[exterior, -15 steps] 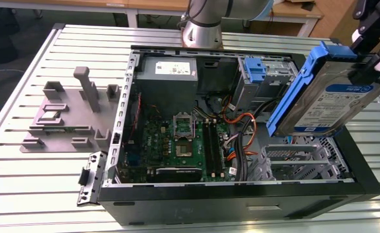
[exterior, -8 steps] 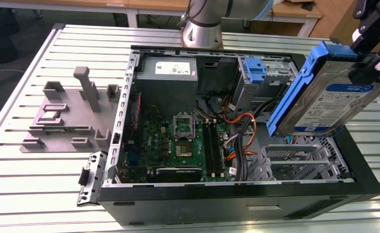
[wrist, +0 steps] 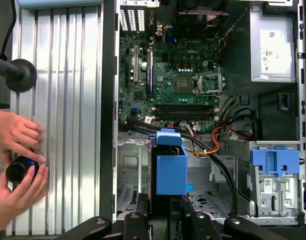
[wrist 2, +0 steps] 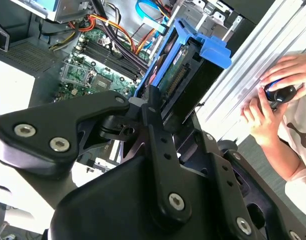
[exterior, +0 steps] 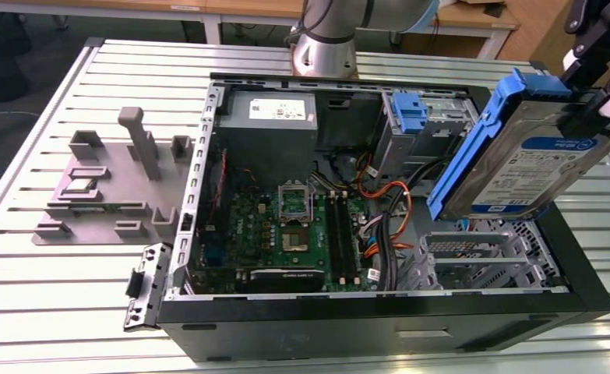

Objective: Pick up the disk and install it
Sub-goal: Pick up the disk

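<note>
Claw (exterior: 594,117) up at two o'clock in the exterior view is clenched on the disk (exterior: 523,156), gripping its upper end. The disk hangs tilted in the air, label facing out and blue rails along its edges, over the three o'clock side of the open computer case (exterior: 388,308). Below it, at about four o'clock, sits a bare metal drive cage (exterior: 471,257); I can't tell whether the disk's lower end touches anything. The motherboard (exterior: 283,222) lies in the middle of the case, with a grey box (exterior: 268,125) at twelve o'clock and a blue latch piece (exterior: 410,115) beside it at one o'clock. Out on the slatted worktop (exterior: 65,312), at nine o'clock, stands a grey fixture (exterior: 107,187), well apart from the disk. In the first wrist view a person's hands (wrist: 15,137) rest on the worktop beside the case, holding a small dark round object (wrist: 20,169).
</note>
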`<state>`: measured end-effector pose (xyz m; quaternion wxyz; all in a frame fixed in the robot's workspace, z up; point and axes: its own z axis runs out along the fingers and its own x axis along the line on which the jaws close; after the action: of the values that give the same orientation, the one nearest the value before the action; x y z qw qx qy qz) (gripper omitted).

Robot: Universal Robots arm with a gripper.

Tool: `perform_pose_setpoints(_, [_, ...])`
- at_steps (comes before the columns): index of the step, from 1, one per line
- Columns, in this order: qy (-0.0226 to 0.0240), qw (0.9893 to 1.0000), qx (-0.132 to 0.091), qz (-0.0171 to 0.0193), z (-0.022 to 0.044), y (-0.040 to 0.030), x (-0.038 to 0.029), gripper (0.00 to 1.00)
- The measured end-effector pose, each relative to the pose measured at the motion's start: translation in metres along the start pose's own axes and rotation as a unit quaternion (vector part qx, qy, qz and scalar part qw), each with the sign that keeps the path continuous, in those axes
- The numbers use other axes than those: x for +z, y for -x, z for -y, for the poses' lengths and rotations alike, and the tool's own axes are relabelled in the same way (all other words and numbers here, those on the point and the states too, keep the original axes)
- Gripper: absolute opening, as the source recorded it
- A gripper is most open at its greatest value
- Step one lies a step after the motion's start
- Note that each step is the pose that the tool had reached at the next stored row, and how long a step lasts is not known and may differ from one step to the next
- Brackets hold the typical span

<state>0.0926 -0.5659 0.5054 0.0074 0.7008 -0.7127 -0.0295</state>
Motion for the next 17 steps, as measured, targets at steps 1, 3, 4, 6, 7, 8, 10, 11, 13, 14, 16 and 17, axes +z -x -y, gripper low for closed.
perform_pose_setpoints(1, [0.0,1.0,0.0,0.0,0.0001,0.0,0.0014,0.35])
perform_pose_setpoints(3, [0.0,1.0,0.0,0.0,0.0003,-0.0001,0.003,0.35])
perform_pose_setpoints(4, [0.0,1.0,0.0,-0.0001,0.0004,-0.0001,0.0029,0.35])
perform_pose_setpoints(6, [0.0,1.0,0.0,-0.0001,0.0011,-0.0001,0.0032,0.35])
perform_pose_setpoints(7, [0.0,1.0,0.0,0.0,0.0029,0.0,0.0034,0.35])
perform_pose_setpoints(8, [0.0,1.0,0.0,-0.0001,0.005,0.0,0.0035,0.35])
perform_pose_setpoints(10, [0.0,1.0,0.0,0.0,0.0057,0.0,0.0047,0.35])
perform_pose_setpoints(11, [0.0,1.0,0.0,0.0,0.0058,-0.0002,0.0065,0.35])
perform_pose_setpoints(13, [0.0,1.0,0.0,0.0,0.0061,-0.0003,0.0089,0.35])
perform_pose_setpoints(14, [0.0,1.0,0.0,0.0,0.0061,-0.0002,0.0089,0.35])
perform_pose_setpoints(16, [0.0,1.0,0.0,-0.0001,0.0062,-0.0002,0.0088,0.35])
perform_pose_setpoints(17, [0.0,1.0,0.0,-0.0001,0.0065,-0.0002,0.009,0.35])
